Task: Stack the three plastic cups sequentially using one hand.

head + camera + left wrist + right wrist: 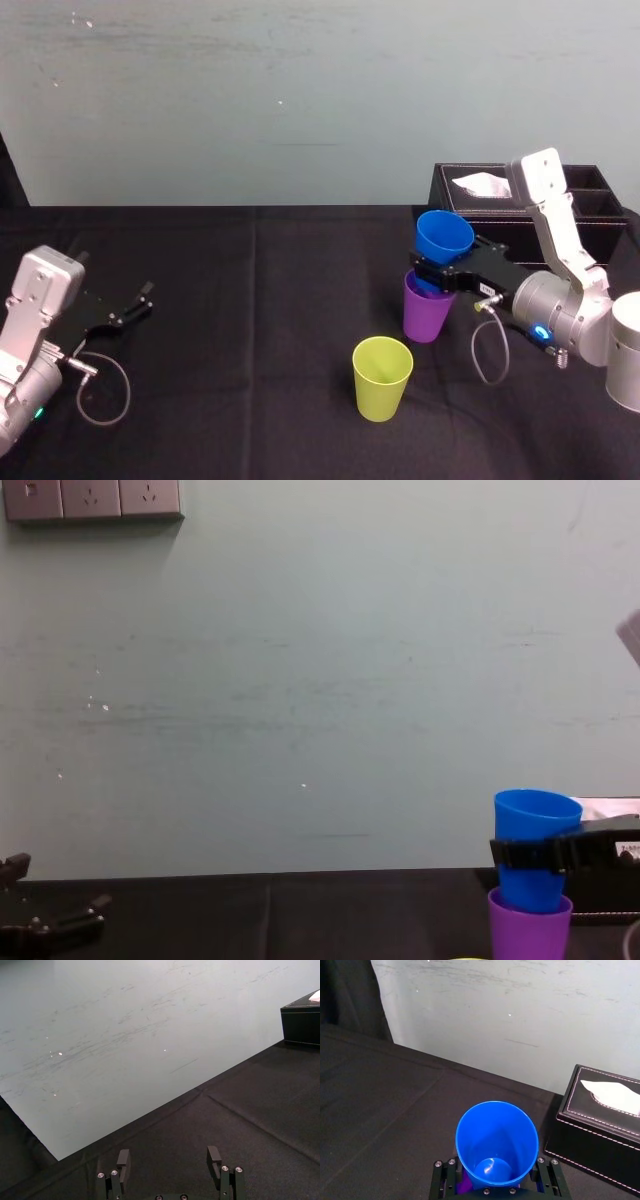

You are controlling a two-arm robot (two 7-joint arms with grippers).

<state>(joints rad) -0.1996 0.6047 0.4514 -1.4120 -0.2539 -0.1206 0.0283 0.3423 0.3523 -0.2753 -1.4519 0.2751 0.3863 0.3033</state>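
One table under a black cloth (250, 330) fills the work area, its far edge meeting a pale wall. One black rectangular tissue box (590, 200) stands at the back right, near that edge.

There are two arms. The right arm reaches in from the right, elbow raised in front of the box and forearm pointing left. The right gripper (430, 272) is clamped across the lower body of the blue tapered plastic cup (443, 238), one finger on either side. The left arm rests low at the near left, and the left gripper (140, 302) hangs well above the cloth with its fingers spread wide around nothing.

There are three cups. The blue one, mouth up and slightly tilted, has its base inside the mouth of the purple tapered plastic cup (430, 315), which stands upright on the cloth just in front of the box. The yellow-green tapered plastic cup (382, 380) stands upright alone, near the purple one but apart from it, closer to the robot.

A broad stretch of cloth separates the left gripper from the cups.
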